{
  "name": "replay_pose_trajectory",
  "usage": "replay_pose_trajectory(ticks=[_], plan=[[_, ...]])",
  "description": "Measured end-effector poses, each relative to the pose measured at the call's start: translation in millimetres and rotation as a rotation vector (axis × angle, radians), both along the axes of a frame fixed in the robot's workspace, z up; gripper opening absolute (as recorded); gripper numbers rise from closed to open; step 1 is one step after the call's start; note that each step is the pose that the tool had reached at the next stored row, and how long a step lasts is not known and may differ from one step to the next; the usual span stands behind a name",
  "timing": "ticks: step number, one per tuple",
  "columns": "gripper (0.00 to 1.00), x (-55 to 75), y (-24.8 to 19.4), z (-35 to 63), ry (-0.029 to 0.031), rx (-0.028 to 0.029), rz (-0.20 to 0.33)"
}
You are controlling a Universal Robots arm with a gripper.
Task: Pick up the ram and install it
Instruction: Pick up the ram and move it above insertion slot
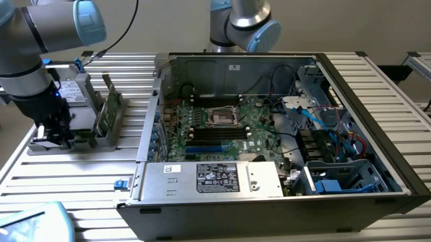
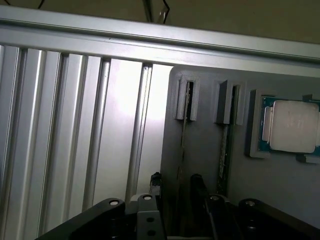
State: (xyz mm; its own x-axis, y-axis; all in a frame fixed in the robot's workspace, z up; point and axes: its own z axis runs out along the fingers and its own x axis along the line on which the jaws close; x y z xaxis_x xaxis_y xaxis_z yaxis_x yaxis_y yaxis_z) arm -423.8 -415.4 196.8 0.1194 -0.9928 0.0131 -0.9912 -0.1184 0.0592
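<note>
Across the exterior view, from edge to edge: slatted metal table [image 1: 74, 176]. On its middle and toward the exterior view's right: open PC case [image 1: 256, 217], side panel off, inside facing up. Over the exterior view's left: grey-and-blue arm [image 1: 27, 65], bent down toward the table.

Inside the case, along the near wall: silver power supply [image 1: 209, 179] with a black label. Behind that, lying flat: green motherboard [image 1: 222, 121]. To the exterior view's right of it: cables [image 1: 323, 116] in red, blue and black.

Beside the case, at the exterior view's left, resting on the slats: grey holder [image 1: 81, 138]. Standing on edge in that holder, slightly tilted: expansion card, green, well apart from the motherboard and not installed. Just to the exterior view's left of the card, low over the ram in the holder: black gripper [image 1: 54, 133].

From the wrist: two narrow grooves [image 2: 187, 100] cut into the holder, with a thin greenish edge in one. Beside them, in a recess: CPU [image 2: 292, 125], metal lid up. Nearest the camera: black fingers [image 2: 197, 187], set wide apart, one on either side of a groove's line, clamped on nothing. Touching the holder or not: cannot tell.
</note>
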Motion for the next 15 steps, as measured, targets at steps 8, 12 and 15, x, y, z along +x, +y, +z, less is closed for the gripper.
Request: replay_pose_trajectory(ticks=[8,12,15], plan=[[0.14,0.0,0.0,0.0,0.0000,0.0000,0.000],[0.14,0.0,-0.1,0.0,0.0000,0.0001,0.000],[0.14,0.0,-0.1,0.0,-0.0001,0.0000,0.000]])
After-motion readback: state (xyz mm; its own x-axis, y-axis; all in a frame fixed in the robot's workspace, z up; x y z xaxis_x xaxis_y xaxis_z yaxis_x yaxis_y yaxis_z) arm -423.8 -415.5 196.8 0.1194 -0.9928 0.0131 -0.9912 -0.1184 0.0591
